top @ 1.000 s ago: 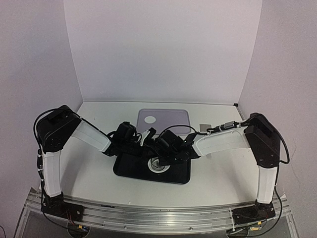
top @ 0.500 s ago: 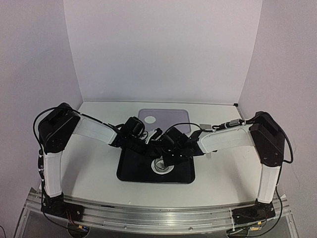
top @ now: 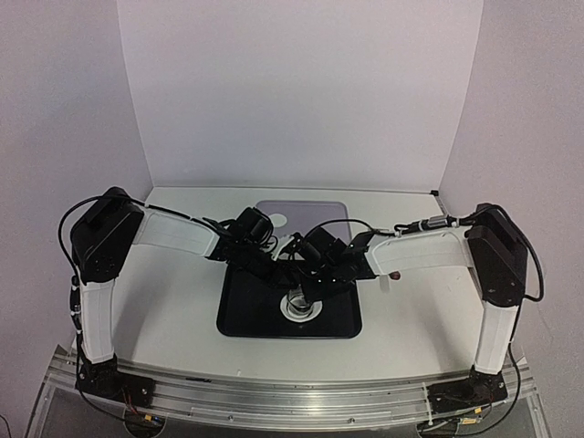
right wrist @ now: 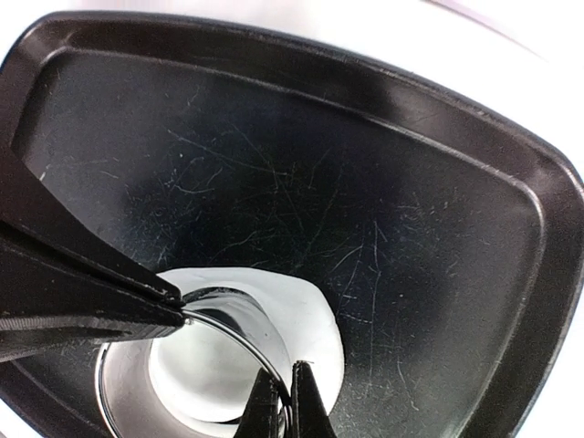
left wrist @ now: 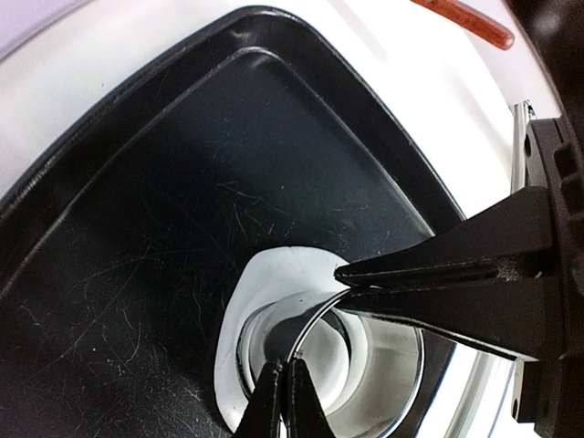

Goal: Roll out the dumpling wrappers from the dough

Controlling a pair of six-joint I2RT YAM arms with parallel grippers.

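While over dough (left wrist: 235, 319), arms (top: 173, 235) (top: 422, 251) at ring (right wrist: 123, 383)

Black tray (top: 246, 315), grey tray (top: 321, 212), wrapper (top: 277, 219), dough patch (left wrist: 239, 310), ring cutter (right wrist: 123, 388): one each.

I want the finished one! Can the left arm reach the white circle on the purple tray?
Probably yes: the wrapper lies bare just behind the left gripper, but that gripper pinches the metal ring and must let go first.
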